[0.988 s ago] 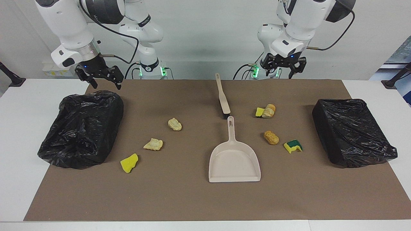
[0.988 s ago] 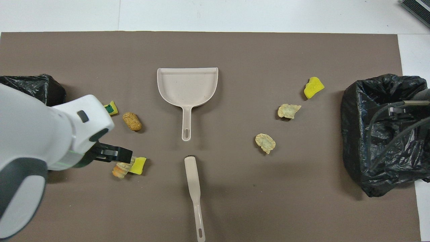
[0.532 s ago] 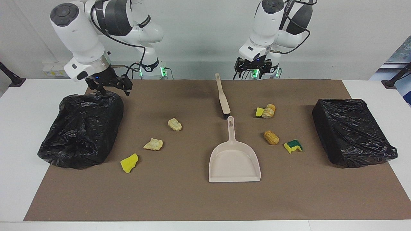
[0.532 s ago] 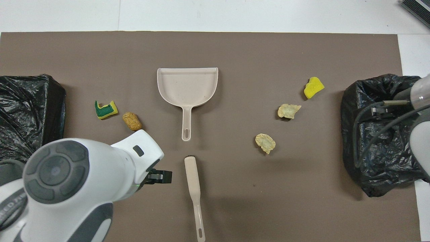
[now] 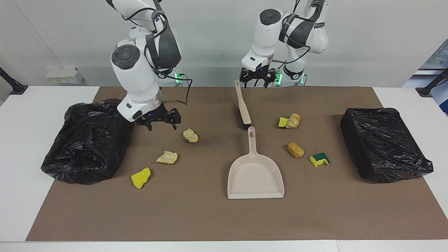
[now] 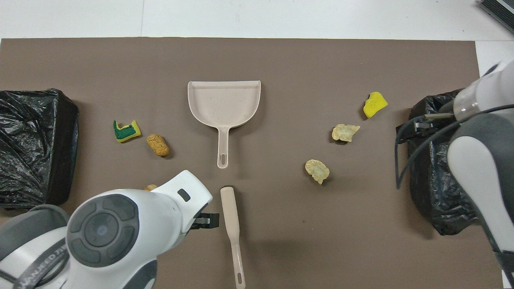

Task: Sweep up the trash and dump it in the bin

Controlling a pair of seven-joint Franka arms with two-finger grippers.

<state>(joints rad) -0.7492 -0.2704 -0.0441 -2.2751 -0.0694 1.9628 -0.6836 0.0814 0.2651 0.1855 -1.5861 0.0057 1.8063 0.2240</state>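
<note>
Hovering open and empty, the left gripper point(image 5: 258, 83) hung at the brush handle's point(image 5: 239, 94) twelve o'clock tip; the right gripper point(image 5: 159, 122), likewise open and empty, hung beside the bin bag point(image 5: 87, 140), at the cream lump's point(image 5: 190, 135) ten o'clock. Trash scraps point(image 5: 295, 149) flanked the dustpan point(image 5: 255, 175).

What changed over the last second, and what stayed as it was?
Both arms swung toward the table's middle. The left gripper came over the brush handle's end; the right gripper left the bin at its end and is now by a tan scrap. Both open, nothing taken. Dustpan, brush, scraps and bins did not move.
</note>
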